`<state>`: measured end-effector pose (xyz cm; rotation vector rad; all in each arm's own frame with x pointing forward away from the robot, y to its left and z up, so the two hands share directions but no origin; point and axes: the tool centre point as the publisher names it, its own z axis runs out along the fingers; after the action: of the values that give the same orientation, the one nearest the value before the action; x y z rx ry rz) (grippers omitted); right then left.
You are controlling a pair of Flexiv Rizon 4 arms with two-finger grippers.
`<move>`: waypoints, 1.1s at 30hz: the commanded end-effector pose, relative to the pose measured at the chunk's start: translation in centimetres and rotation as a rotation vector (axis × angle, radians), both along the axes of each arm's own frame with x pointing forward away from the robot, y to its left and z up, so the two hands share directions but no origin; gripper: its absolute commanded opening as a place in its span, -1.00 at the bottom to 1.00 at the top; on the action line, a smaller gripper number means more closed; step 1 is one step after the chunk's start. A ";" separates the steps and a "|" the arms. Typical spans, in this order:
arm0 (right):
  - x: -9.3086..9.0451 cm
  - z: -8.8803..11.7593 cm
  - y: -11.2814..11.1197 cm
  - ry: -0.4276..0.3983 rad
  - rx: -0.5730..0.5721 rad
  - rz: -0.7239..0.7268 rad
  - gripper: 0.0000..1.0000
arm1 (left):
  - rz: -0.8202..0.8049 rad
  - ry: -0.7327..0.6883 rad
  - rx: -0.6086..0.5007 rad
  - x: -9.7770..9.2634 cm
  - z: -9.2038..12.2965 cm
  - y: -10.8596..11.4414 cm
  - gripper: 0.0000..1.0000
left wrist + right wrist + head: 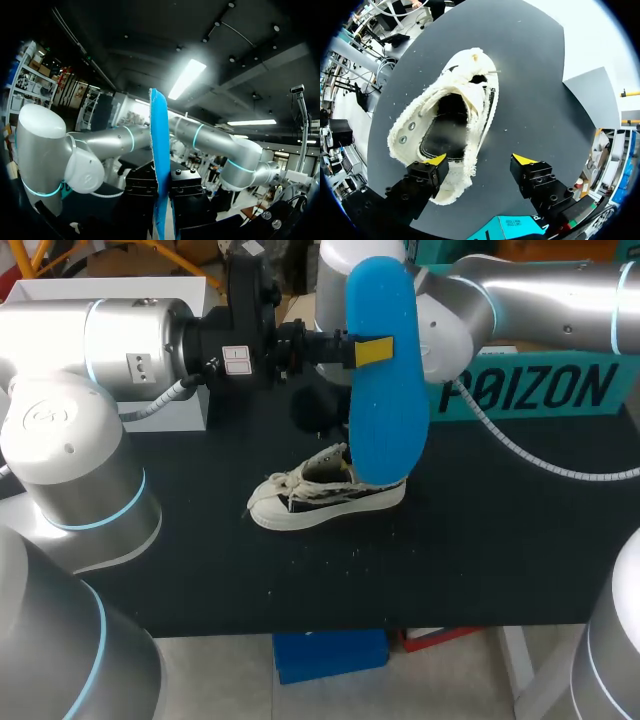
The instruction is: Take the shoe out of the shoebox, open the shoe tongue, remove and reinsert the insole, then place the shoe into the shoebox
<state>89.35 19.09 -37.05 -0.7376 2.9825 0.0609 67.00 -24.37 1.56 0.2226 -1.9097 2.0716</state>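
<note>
Cream canvas shoe (325,495) stands on its sole near the middle of the black table (500,550), laces loose, mouth wide, dark inside showing. My right gripper (480,161) hangs above it, fingers spread and holding nothing, one yellow tip over the shoe's rim and the other over bare table beside it. Higher up, my left gripper (372,350) is clamped on the blue insole (385,400), which stands on end over the shoe's heel end. Beyond, the teal shoebox (540,390) sits at the table's far edge.
</note>
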 end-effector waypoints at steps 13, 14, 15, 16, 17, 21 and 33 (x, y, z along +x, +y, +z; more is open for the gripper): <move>-0.2 -3.1 -0.2 0.058 -0.004 -0.034 0.04 | 0.003 0.000 -0.001 -0.1 -0.1 -0.1 -1.00; -0.2 -3.1 -0.2 0.060 -0.004 -0.034 0.04 | 0.003 0.000 -0.001 -0.1 -0.1 -0.1 -1.00; -0.3 -3.3 -0.3 0.063 -0.004 -0.035 0.03 | 0.003 0.000 -0.001 -0.1 -0.1 -0.1 -1.00; -0.4 -3.4 -0.3 0.065 -0.003 -0.036 -0.03 | 0.003 0.000 -0.001 -0.1 -0.1 -0.1 -1.00; -0.4 -3.5 -0.3 0.066 -0.002 -0.036 -0.07 | 0.003 0.000 -0.001 -0.1 -0.1 -0.1 -1.00; -0.7 -3.6 -0.6 0.110 0.004 0.003 -1.00 | 0.003 0.000 -0.001 -0.1 -0.1 -0.1 -1.00; -0.7 -3.6 -0.6 0.110 0.004 0.003 -1.00 | 0.003 0.000 -0.001 -0.1 -0.1 -0.1 -1.00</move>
<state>88.71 18.40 -40.56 -0.7628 3.0833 0.1168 67.00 -24.37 1.56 0.2226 -1.9097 2.0716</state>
